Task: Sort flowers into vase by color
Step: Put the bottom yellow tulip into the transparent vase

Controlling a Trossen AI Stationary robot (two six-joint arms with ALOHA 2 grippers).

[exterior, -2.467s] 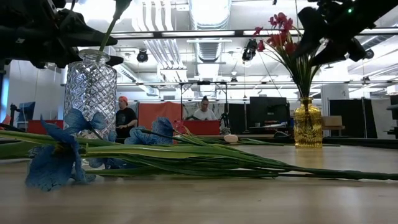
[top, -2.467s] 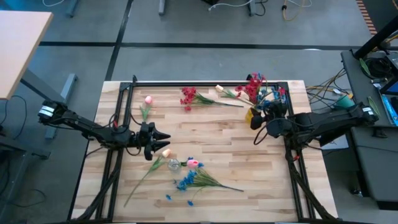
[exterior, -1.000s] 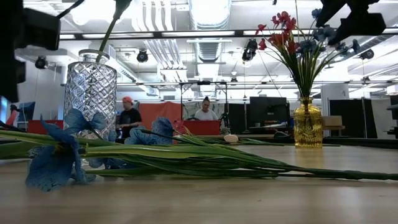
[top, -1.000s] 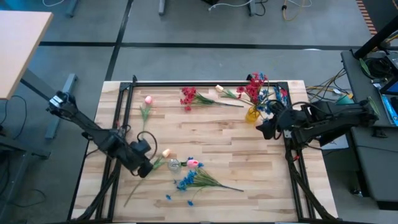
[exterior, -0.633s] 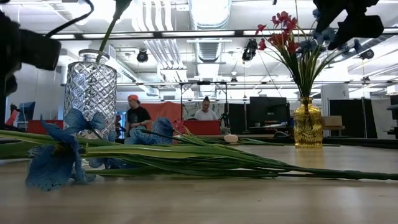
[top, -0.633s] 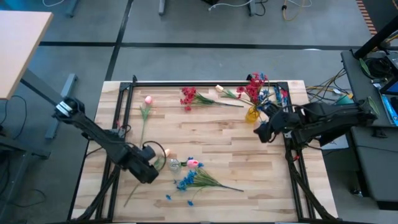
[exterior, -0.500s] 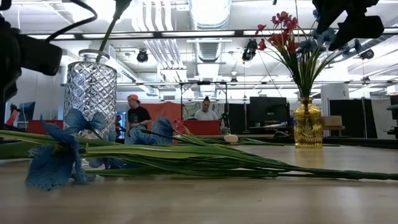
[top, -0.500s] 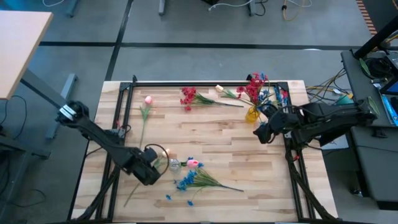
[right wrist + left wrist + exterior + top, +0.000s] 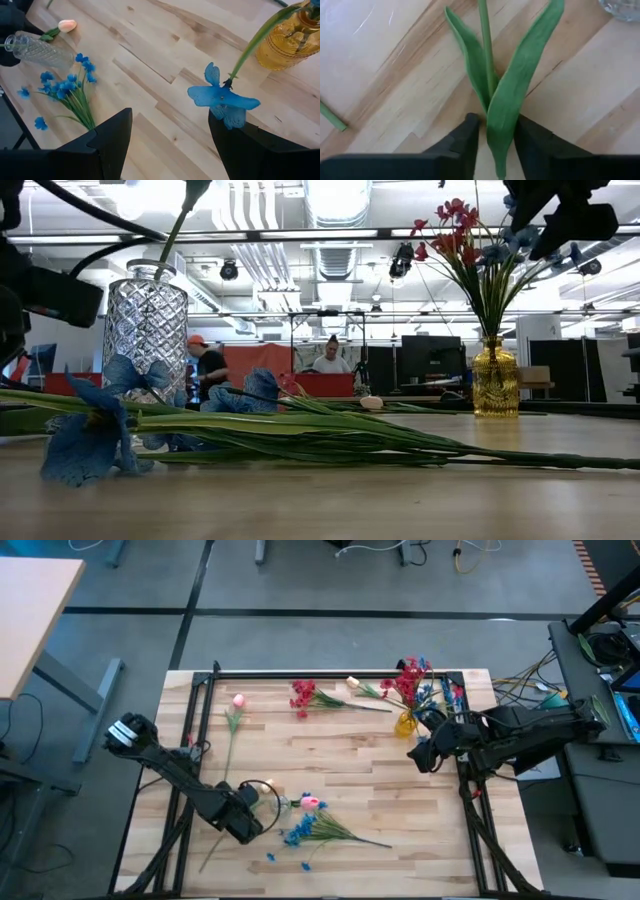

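Observation:
My left gripper [image 9: 245, 822] is low over the table beside the clear glass vase [image 9: 277, 805], open by a narrow gap. Its fingers stand on either side of the leaves [image 9: 500, 115] of a green-stemmed flower lying on the table; its stem end shows in the high view [image 9: 210, 855]. The clear vase [image 9: 147, 330] stands upright with one stem in it. My right gripper [image 9: 420, 752] is partly open next to the yellow vase [image 9: 405, 724], which holds red and blue flowers [image 9: 470, 250]. A blue bloom [image 9: 222, 97] leans out of it before my right fingers.
A blue bunch [image 9: 315, 830] lies near the front edge, with loose blue blooms [image 9: 270, 857]. A red flower [image 9: 303, 695], a cream bud [image 9: 352, 683] and a pink tulip [image 9: 238, 700] lie at the far side. A black frame [image 9: 330, 673] borders the table. People move in the room behind.
My left gripper has gone toward the table's near edge and a little to the left, coming down over the flower stem lying beside the clear vase. My right gripper has shifted toward the table's near edge. The flowers and vases have stayed put.

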